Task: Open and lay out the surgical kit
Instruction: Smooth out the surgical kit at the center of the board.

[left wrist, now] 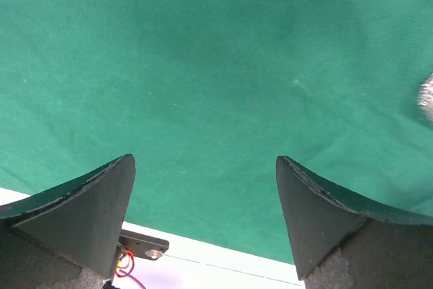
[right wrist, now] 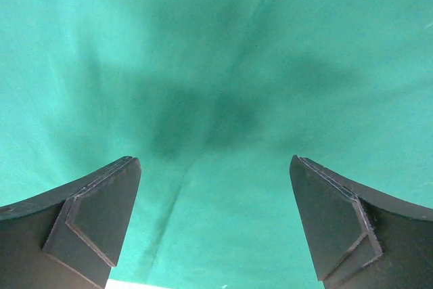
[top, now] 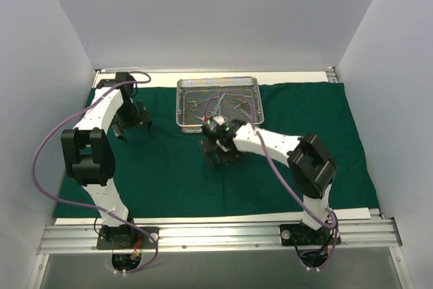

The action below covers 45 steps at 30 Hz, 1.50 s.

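Now the cloth (top: 169,174) lies spread on the worktop (top: 203,218), the tray (top: 180,103) at its far edge, instruments (top: 220,103) inside. Left pincer (top: 135,130) and right pincer (top: 222,159) both gape wide, empty. A low approach could snag mesh and shove the tray.

The big dark green cloth (top: 169,174) is spread out flat and open. It has a few soft folds in it. A shiny wire tray (top: 181,109) sits on the cloth, at its far edge, near the middle. The tray is a long box shape. Thin metal tools (top: 220,103) lie mixed together inside the tray. None lie out on the cloth.
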Available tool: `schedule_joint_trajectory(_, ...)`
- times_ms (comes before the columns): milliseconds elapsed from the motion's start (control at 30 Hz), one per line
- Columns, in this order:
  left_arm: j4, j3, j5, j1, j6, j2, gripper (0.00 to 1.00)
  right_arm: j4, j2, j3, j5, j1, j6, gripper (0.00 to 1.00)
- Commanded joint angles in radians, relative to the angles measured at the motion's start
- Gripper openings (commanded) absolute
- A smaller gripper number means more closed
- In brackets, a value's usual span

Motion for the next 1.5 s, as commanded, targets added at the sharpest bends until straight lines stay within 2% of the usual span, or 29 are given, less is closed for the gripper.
schedule_joint_trajectory(0,0.030,0.104,0.018,0.005,0.038,-0.015,0.94,-0.099,-0.057,0.150,0.063,-0.139,-0.040,1.00)
schedule_joint_trajectory(100,0.026,0.162,0.029,-0.007,0.059,0.034,0.94,-0.110,-0.080,0.198,0.055,-0.314,-0.066,1.00)
schedule_joint_trajectory(167,0.003,0.231,-0.017,-0.021,0.063,0.088,0.94,-0.101,-0.078,0.235,0.052,-0.398,-0.086,1.00)
schedule_joint_trajectory(200,-0.007,0.256,-0.034,-0.029,0.064,0.110,0.94,-0.105,-0.069,0.256,0.058,-0.480,-0.098,1.00)
schedule_joint_trajectory(300,-0.036,0.348,-0.082,-0.056,0.066,0.189,0.94,-0.116,-0.031,0.339,0.057,-0.628,-0.116,1.00)
schedule_joint_trajectory(467,-0.066,0.482,-0.109,-0.066,0.055,0.338,0.94,-0.133,0.121,0.474,0.035,-0.797,-0.110,1.00)
schedule_joint_trajectory(567,-0.085,0.579,-0.131,-0.069,0.047,0.415,0.94,-0.101,0.210,0.539,0.028,-0.829,-0.109,1.00)
schedule_joint_trajectory(767,-0.074,0.698,-0.174,-0.069,0.024,0.510,0.94,-0.104,0.397,0.770,0.089,-0.842,-0.096,1.00)
schedule_joint_trajectory(900,-0.034,0.719,-0.174,-0.066,0.018,0.538,0.94,0.011,0.448,0.827,0.110,-0.845,-0.104,1.00)
schedule_joint_trajectory(1067,-0.089,0.828,-0.171,-0.046,-0.002,0.643,0.94,-0.103,0.635,1.096,0.130,-0.848,-0.107,1.00)
schedule_joint_trajectory(1133,-0.120,0.881,-0.164,-0.035,-0.013,0.695,0.94,-0.114,0.660,1.116,0.138,-0.846,-0.115,1.00)
schedule_joint_trajectory(1300,-0.123,0.926,-0.163,-0.024,-0.016,0.749,0.94,-0.067,0.647,1.004,0.141,-0.846,-0.130,1.00)
schedule_joint_trajectory(1467,-0.139,0.977,-0.123,-0.001,-0.019,0.818,0.94,-0.084,0.713,1.017,0.161,-0.848,-0.147,1.00)
